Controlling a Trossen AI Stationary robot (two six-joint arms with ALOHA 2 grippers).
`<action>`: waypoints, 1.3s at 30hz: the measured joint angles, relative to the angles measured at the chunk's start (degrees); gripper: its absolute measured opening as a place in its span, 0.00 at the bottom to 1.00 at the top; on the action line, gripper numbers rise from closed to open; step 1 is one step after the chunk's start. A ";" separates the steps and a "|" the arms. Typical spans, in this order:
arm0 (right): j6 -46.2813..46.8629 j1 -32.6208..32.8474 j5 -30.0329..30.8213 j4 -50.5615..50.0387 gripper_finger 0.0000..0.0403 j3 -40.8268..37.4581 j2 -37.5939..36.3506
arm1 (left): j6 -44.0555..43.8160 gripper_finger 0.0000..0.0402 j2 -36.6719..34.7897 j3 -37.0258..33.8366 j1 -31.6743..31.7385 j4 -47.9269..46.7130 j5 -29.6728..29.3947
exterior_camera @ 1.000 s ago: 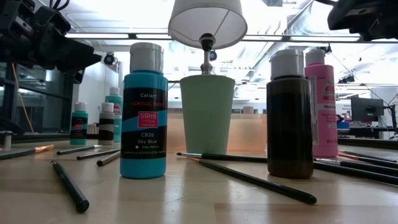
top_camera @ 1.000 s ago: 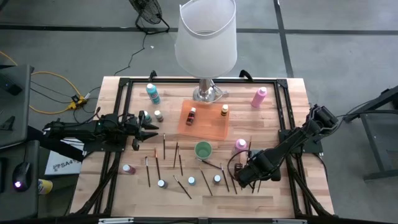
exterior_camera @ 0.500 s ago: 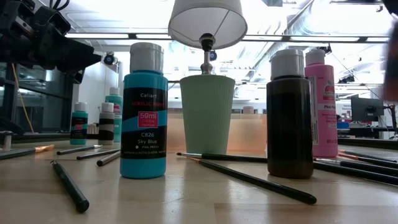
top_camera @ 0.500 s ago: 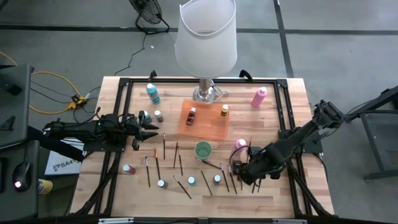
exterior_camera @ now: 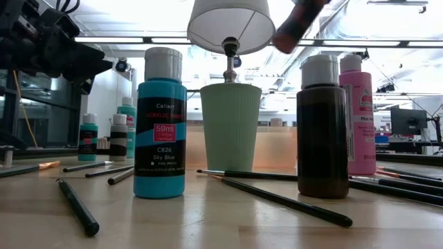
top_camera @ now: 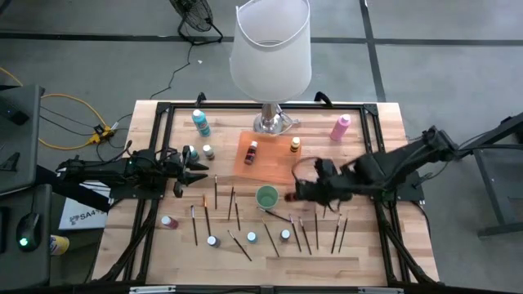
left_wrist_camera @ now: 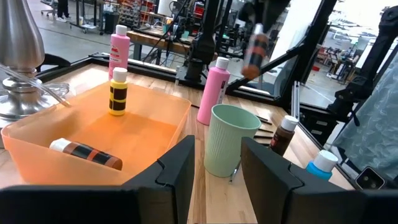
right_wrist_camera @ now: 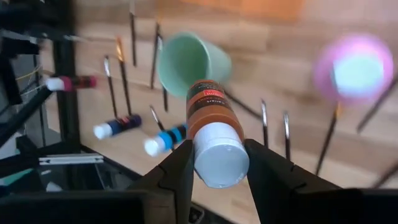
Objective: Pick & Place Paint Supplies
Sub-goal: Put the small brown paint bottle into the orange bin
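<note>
1. Right claw (right_wrist_camera: pixel 216 163) is clamped on a small brown paint bottle (right_wrist_camera: pixel 214 121) with a white cap, lifted off the bench (top_camera: pixel 368 245). From overhead the right claw sits just right of the green cup (top_camera: pixel 266 196), in front of the orange tray (top_camera: pixel 278 167). In the low view the bottle is only a blurred streak up high, so no detail there.
2. Left claw (top_camera: pixel 198 170) hangs over the left side of the bench, near a couple of small bottles. Its fingers (left_wrist_camera: pixel 177 165) stand a modest gap apart with nothing between them.
3. Orange tray holds two bottles: a dark striped one lying down (left_wrist_camera: pixel 87 154) and a yellow white-capped one standing (left_wrist_camera: pixel 118 92).
4. A tall pink bottle (top_camera: pixel 341 126) stands at the back right, a teal one (top_camera: pixel 200 123) at the back left.
5. Another pink bottle (left_wrist_camera: pixel 213 91) stands just beside the green cup, on its right in the overhead view.
6. Thin dark brushes (top_camera: pixel 216 193) are scattered across the front half of the bench, with a few small capped bottles among them, including a sky blue one (exterior_camera: pixel 160 131) and a dark brown one (exterior_camera: pixel 322 128) up close in the low view.
7. The big white-shaded lamp (top_camera: pixel 271 49) stands at the back centre.
</note>
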 joint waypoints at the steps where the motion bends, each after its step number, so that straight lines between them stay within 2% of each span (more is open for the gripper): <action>1: -2.23 -1.52 -0.33 0.15 0.30 0.35 0.00 | 0.00 0.31 0.00 0.00 0.00 0.00 -0.02; 8: -17.80 -13.41 -5.82 1.33 0.29 1.01 0.00 | -0.17 0.31 -0.02 0.00 -0.02 0.00 0.00; 15: -37.48 -24.48 -12.40 1.25 0.29 1.04 1.29 | -2.27 0.31 -0.02 0.00 -0.02 0.00 0.00; 22: -58.55 -30.70 -13.76 -1.23 0.30 1.04 5.01 | -3.21 0.31 0.00 0.00 -0.01 0.00 -0.01; 26: -67.10 -32.68 -14.10 -2.00 0.30 1.04 8.85 | -4.62 0.31 0.00 0.00 0.00 0.00 -0.02; 32: -74.21 -33.70 -13.84 -1.71 0.31 1.01 14.79 | -4.68 0.31 -0.02 0.00 0.00 0.00 0.00; 39: -74.65 -33.83 -13.66 -2.39 0.31 1.01 18.74 | -7.18 0.31 -0.01 0.00 -0.01 0.00 -0.03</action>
